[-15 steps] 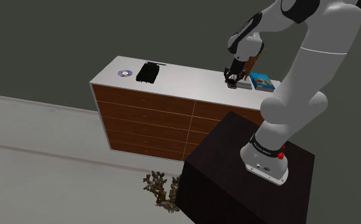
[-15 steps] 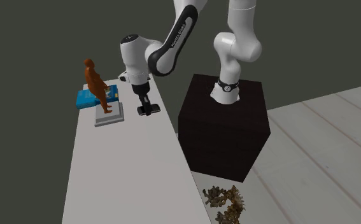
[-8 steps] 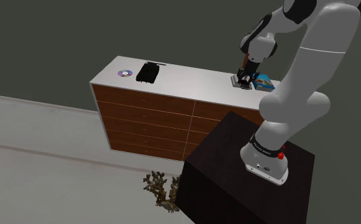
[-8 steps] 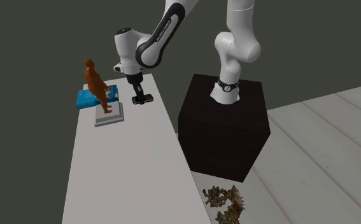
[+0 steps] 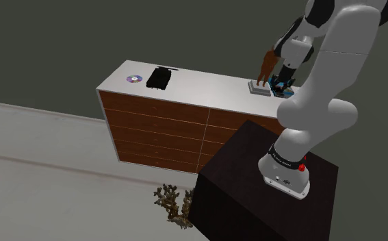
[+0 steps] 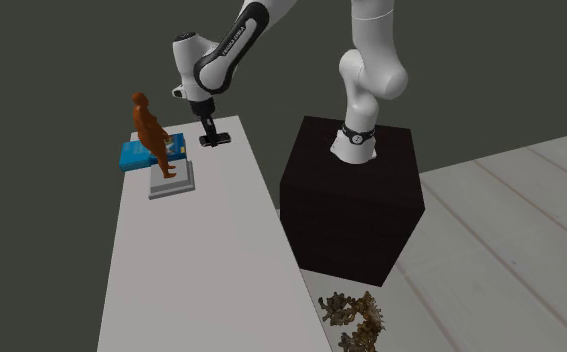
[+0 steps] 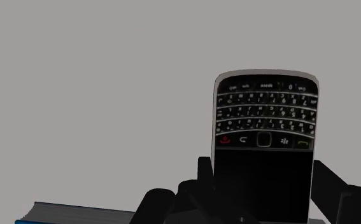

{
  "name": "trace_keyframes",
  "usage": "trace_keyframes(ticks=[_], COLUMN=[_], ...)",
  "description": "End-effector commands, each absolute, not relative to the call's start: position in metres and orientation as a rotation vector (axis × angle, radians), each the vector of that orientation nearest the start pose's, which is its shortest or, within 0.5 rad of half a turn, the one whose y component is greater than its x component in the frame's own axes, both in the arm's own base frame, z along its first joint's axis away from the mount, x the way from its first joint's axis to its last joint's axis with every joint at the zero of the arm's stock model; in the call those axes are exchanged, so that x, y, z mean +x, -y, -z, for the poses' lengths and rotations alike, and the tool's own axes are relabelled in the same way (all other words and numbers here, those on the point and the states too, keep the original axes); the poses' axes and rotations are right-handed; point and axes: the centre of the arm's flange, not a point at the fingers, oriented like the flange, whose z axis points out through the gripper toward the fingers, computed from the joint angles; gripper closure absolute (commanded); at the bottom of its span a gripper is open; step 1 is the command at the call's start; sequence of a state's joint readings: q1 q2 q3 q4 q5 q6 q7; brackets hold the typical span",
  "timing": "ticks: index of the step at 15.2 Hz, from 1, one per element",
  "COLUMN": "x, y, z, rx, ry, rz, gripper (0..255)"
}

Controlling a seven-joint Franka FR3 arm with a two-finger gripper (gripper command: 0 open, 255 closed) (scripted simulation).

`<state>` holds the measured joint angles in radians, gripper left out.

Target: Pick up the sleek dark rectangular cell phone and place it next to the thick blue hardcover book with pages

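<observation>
Keys and a dark screen are made out in the wrist view, where the phone (image 7: 265,114) is seen pinched by its long sides in the gripper (image 7: 265,175), keypad end pointing away from the hand. Behind it the pale top of the desk (image 7: 109,95) is spread, and the page edge of the book (image 7: 77,212) is caught beside the gripper (a thin blue strip of cover under it).

The wider layout is supplied by the second exterior view. The gripper (image 6: 211,138) is hung near the far end of the desk (image 6: 191,280), just beside the blue book (image 6: 136,155). A brown figurine (image 6: 150,130) is stood in front of that book, the dark stand (image 6: 351,200) is set at the view's right, and a dried plant (image 6: 356,320) is left on the floor.

The other end of the desk (image 5: 199,82) is added by the shoulder view, with wooden drawer fronts, a disc (image 5: 133,78) and a flat black object (image 5: 159,78), all well apart from the figurine (image 5: 265,67) and book (image 5: 287,91). There the gripper (image 5: 283,79) is placed on the book's side of the figurine. Whether the phone touches the desk cannot be told.

A second ago the gripper was seen by the figurine's base; since then it has been carried past the figurine to the book.
</observation>
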<state>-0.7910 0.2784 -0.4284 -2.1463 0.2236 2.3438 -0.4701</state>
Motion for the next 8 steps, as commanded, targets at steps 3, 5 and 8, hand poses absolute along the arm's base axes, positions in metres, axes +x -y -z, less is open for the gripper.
trace_keyframes(ticks=[3, 5, 8], x=[0.158, 0.138, 0.109], y=[0.561, 0.578, 0.605], z=[-0.28, -0.28, -0.28], rx=[-2.774, -2.774, -2.774], ry=[-1.333, -1.333, -1.333], rz=[-0.002, -0.002, -0.002], gripper=[255, 255, 255])
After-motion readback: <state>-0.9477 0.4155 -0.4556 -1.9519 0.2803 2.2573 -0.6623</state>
